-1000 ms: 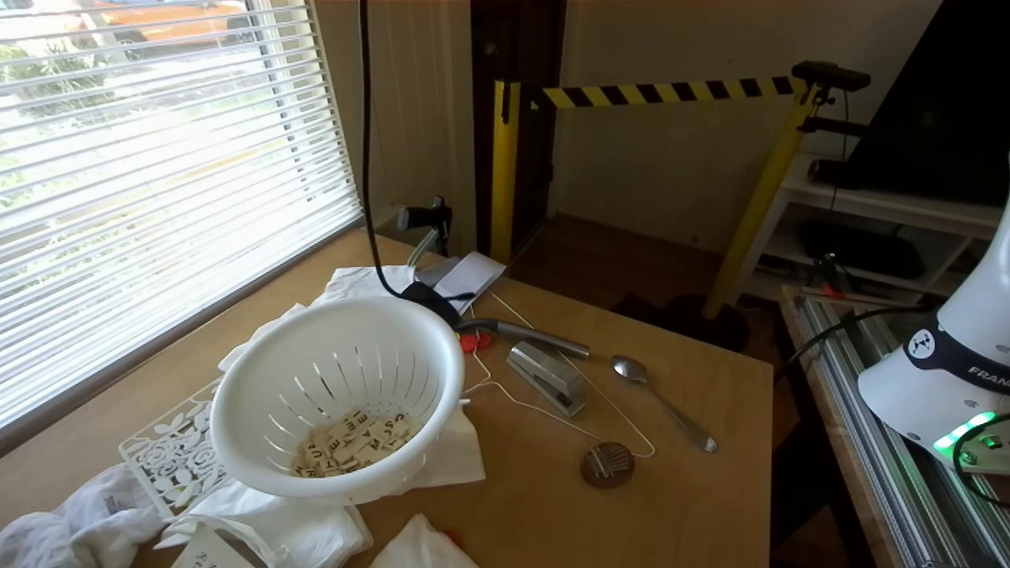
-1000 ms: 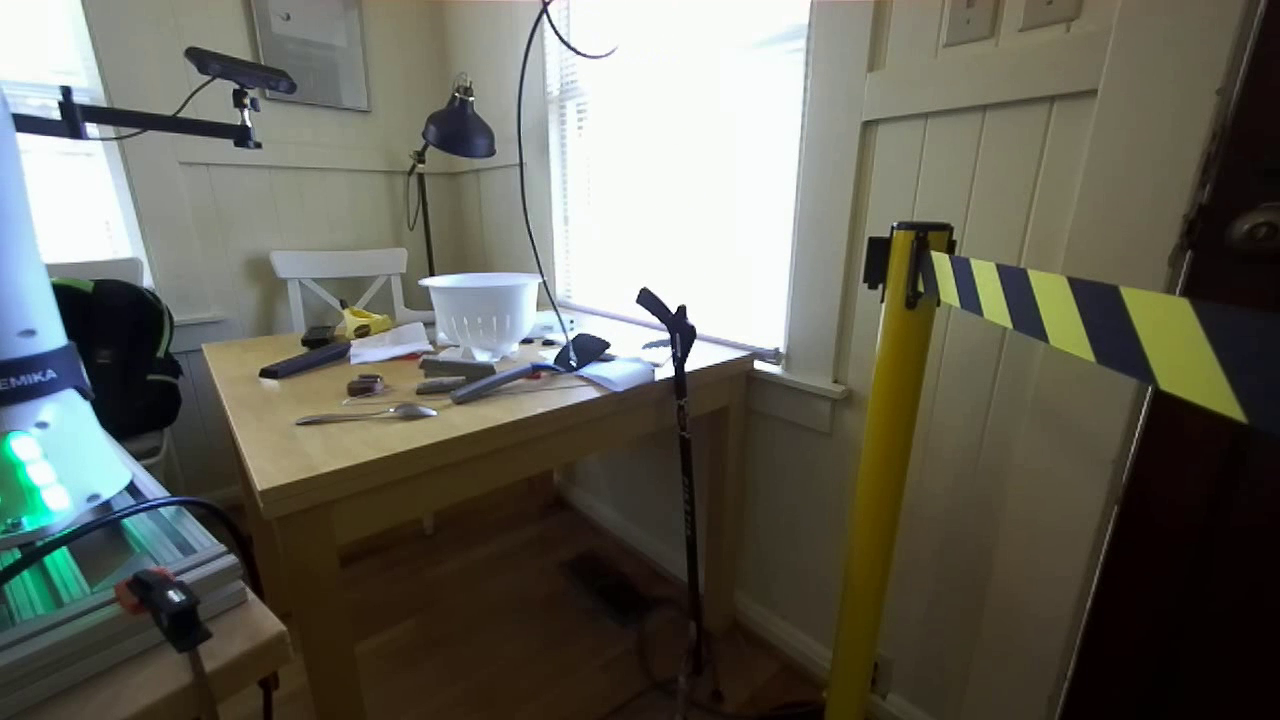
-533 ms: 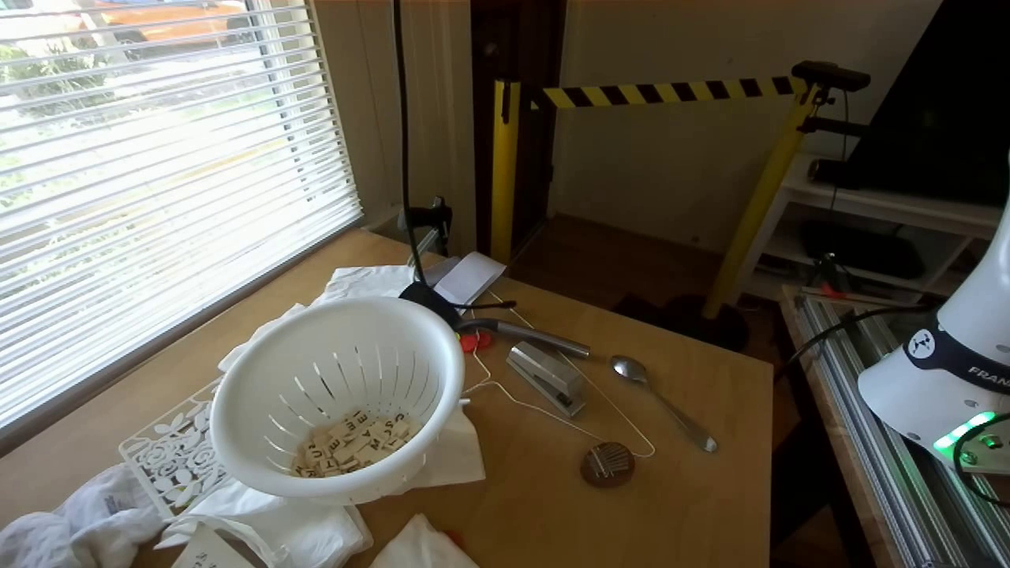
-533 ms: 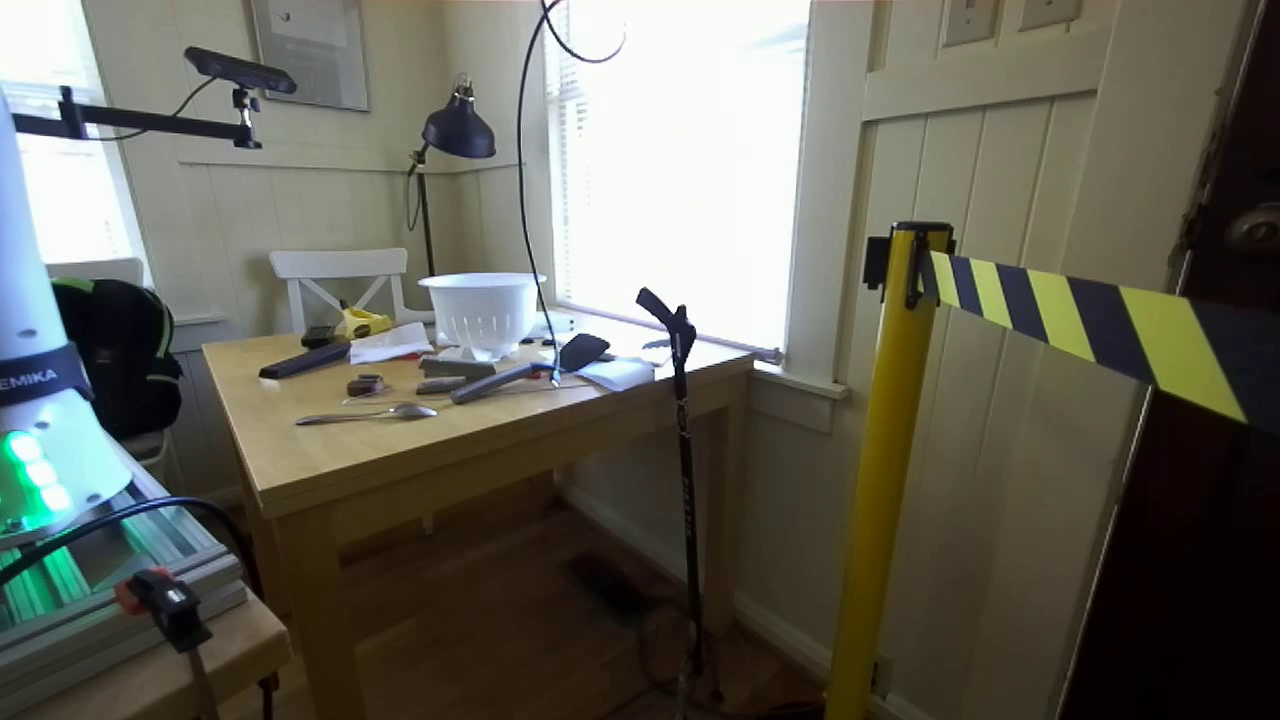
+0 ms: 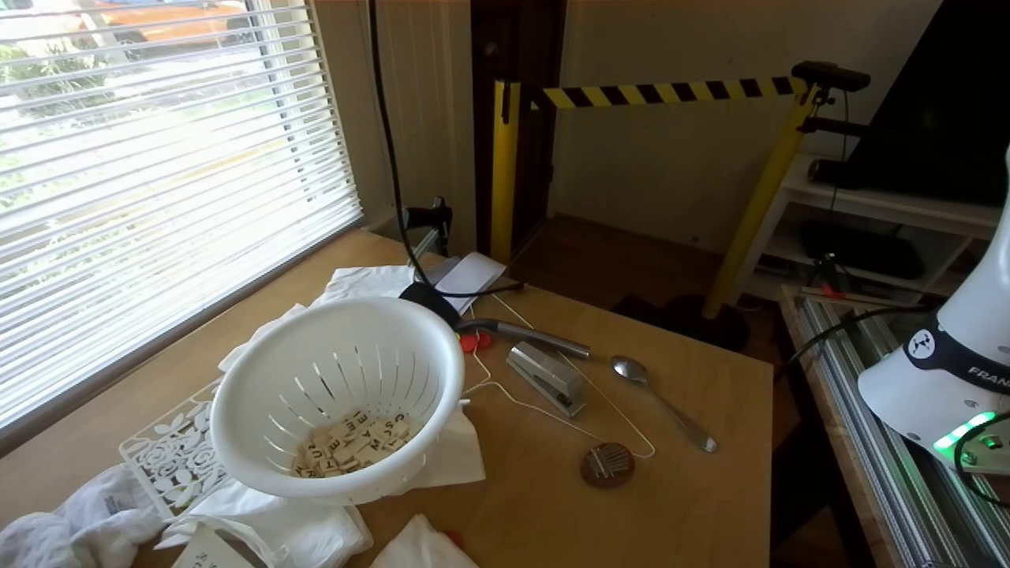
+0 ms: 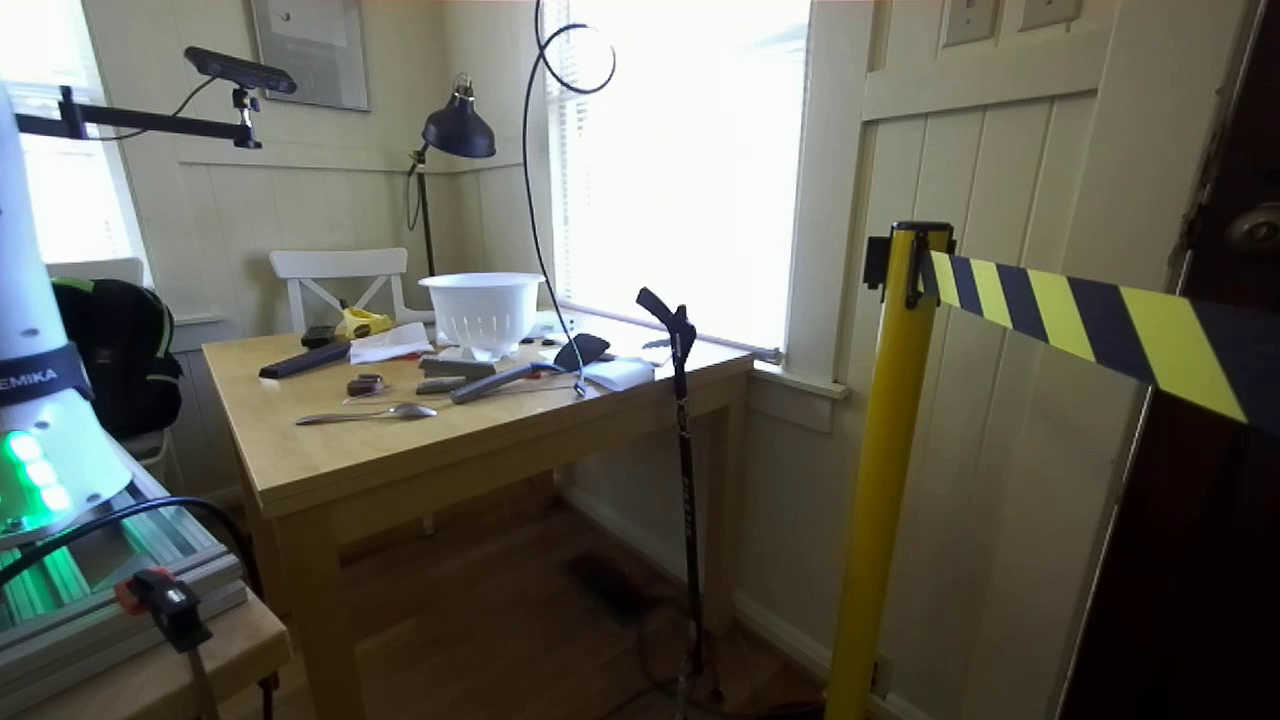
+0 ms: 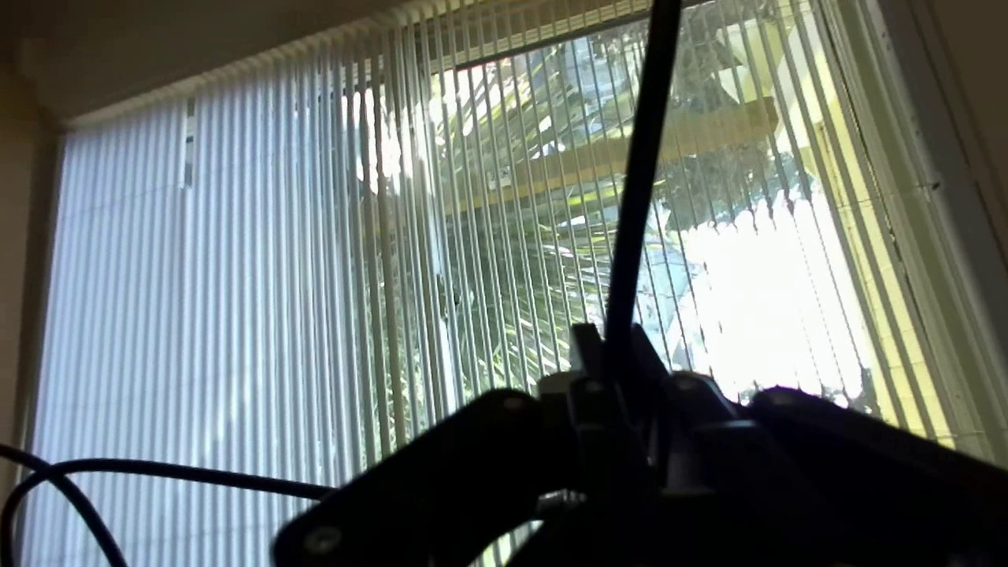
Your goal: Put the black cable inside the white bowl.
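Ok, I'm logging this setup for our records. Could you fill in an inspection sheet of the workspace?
Surface: pale wooden table, cluttered.
Job's things: slotted white plastic bowl, holding cream letter tiles; slender black cable, not inside it.
Clutter: silver metal spoon, grey metal stapler, round brown disc with metal strips, black-headed spatula with grey handle.
Grippers: black two-fingered gripper, shut on the cable.
Cables: held cable's free end outside the bowl; another black cable near the white robot base.
Surroundings: slatted white window blinds; yellow-and-black striped barrier tape.
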